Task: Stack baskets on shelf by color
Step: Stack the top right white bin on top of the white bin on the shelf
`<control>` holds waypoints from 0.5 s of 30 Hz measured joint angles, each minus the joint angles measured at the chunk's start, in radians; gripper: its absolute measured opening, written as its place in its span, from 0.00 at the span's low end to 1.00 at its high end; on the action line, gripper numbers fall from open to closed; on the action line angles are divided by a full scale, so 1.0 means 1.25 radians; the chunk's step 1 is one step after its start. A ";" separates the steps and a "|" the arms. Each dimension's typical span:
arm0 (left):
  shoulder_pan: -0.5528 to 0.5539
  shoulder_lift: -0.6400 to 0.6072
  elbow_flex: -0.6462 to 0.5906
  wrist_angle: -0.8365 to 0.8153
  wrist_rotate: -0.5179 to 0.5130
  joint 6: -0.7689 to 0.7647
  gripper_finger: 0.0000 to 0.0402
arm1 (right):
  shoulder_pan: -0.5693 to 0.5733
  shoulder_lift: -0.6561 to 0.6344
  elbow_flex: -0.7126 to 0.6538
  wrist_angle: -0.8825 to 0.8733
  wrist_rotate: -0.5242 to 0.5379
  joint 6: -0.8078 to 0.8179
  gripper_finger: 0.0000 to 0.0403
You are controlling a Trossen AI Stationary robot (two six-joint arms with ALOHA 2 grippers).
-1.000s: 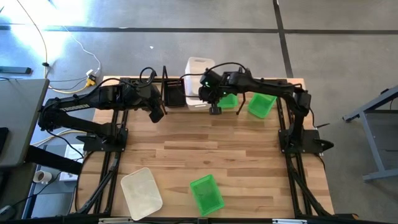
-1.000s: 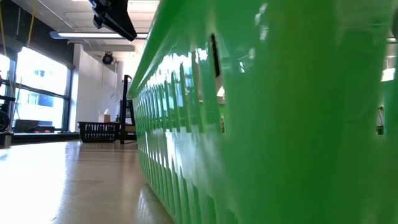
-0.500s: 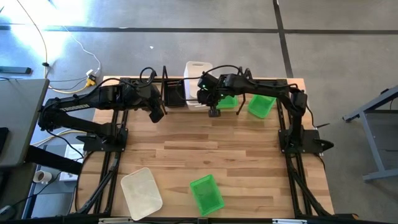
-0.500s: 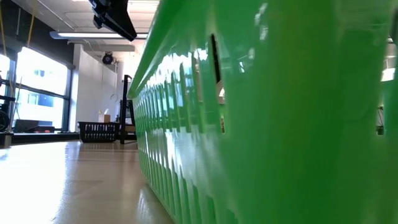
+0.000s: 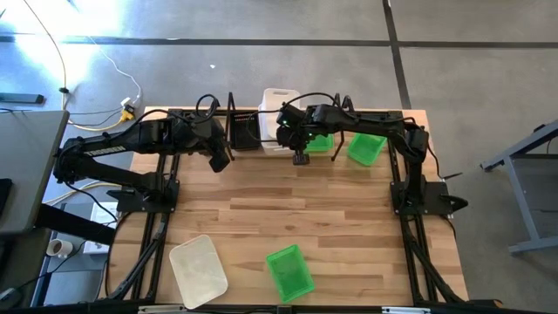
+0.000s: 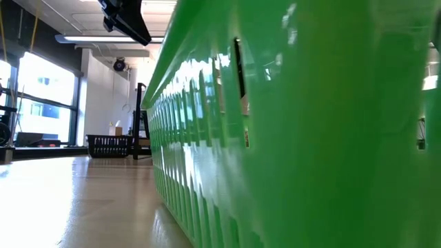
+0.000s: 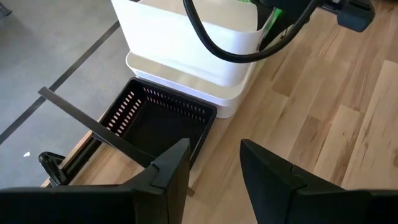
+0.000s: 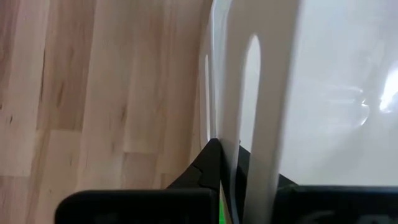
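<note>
your right gripper (image 5: 295,139) is at the back of the table (image 5: 331,218), over the middle of the shelf (image 5: 234,118), and its fingers (image 8: 211,162) are pinched together on the wall of a white basket (image 5: 277,103). the right wrist view shows that slotted white wall (image 8: 261,93) running between the two dark fingers. in the left wrist view this held white basket (image 7: 186,37) sits tilted in another white basket (image 7: 186,84) below it, so the two white ones are nested.

your left gripper (image 5: 220,160) hovers just in front of the shelf's left end, its fingers (image 7: 168,168) apart and holding nothing. right beyond them a black basket (image 7: 155,118) sits at the table's back edge, touching the lower white basket's side; one thin black rod (image 7: 93,124) of the shelf crosses over it.

behind the right arm, a green basket (image 5: 321,142) shows just beside the white pair, and another green basket (image 5: 366,148) lies tilted farther right. near the front edge, well apart from the shelf, a third green basket (image 5: 289,271) and a loose white basket (image 5: 198,270) rest on the wood. the low view is mostly filled by that front green basket's wall (image 6: 289,138), with the black basket (image 6: 109,145) small in the distance.
</note>
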 joint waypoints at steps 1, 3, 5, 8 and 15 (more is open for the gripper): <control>0.000 0.000 0.000 0.000 0.000 0.000 0.33 | 0.000 0.000 0.000 0.000 0.000 0.003 0.00; 0.000 0.000 0.000 0.000 0.000 0.000 0.33 | 0.000 0.000 0.000 0.000 0.001 0.003 0.00; 0.000 0.000 0.000 -0.002 0.000 0.000 0.33 | 0.000 0.000 0.000 0.000 0.011 0.005 0.00; 0.000 0.000 0.000 -0.003 0.001 0.000 0.33 | 0.000 0.000 0.000 0.000 0.031 0.019 0.00; 0.000 0.000 0.000 -0.003 0.001 0.000 0.33 | 0.000 0.000 0.000 0.010 0.040 0.024 0.07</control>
